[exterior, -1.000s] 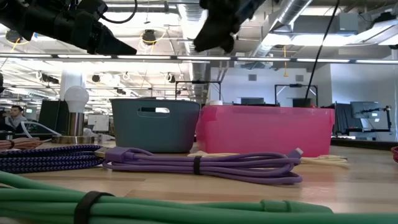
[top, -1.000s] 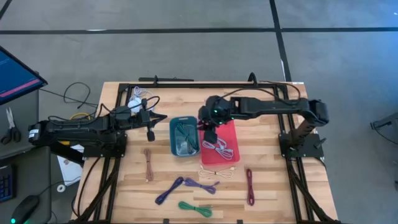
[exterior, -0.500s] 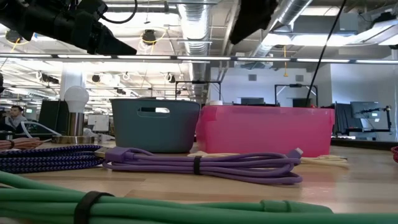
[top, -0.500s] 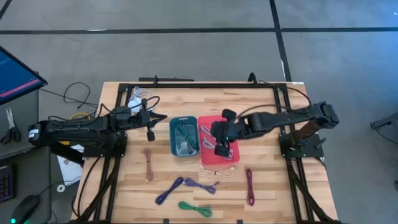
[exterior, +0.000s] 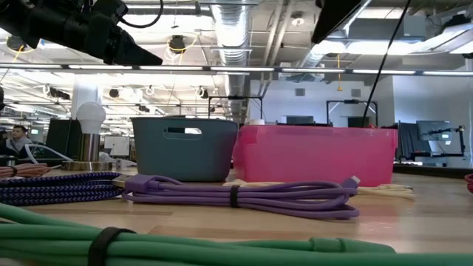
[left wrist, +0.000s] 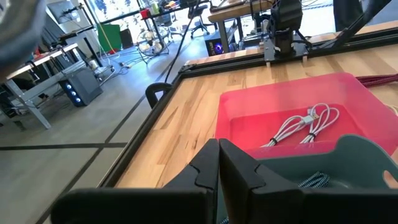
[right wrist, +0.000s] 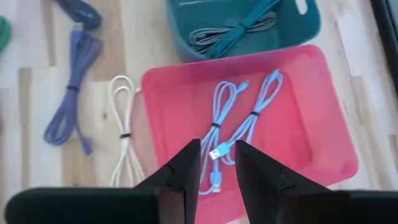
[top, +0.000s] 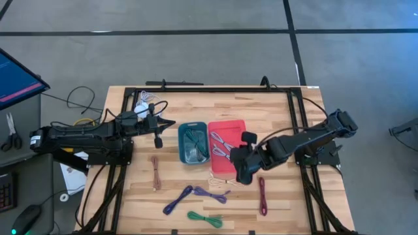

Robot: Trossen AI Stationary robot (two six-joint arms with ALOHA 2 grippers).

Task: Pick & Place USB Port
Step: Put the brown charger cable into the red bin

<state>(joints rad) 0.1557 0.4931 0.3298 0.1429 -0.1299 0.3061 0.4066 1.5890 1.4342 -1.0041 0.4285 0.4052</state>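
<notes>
A pink tray [top: 227, 155] stands mid-table with two light blue USB cables [right wrist: 239, 118] lying coiled on its floor. Beside it on the left stands a teal bin [top: 193, 142] holding bundled cables. My right gripper [right wrist: 217, 168] hangs open above the tray's near edge [top: 243, 171], slanting down, with nothing between its fingers. A cream cable [right wrist: 124, 137] lies on the wood just in front of the tray's near edge. My left gripper [left wrist: 219, 163] is shut and empty, held level above the table left of the teal bin [top: 160, 127].
More tied cables lie on the near half of the table: purple [top: 210, 194], dark purple [top: 177, 199], green [top: 204, 219], brown [top: 155, 172] and dark red [top: 262, 194]. A black frame [top: 209, 90] runs round the table. Bare wood lies far of the tray.
My right gripper has swung from above the far ends of the teal bin and pink tray toward the table's near edge and a little right, turning as it went, and now hangs over the tray's near edge. The cables in the tray have stayed put.
</notes>
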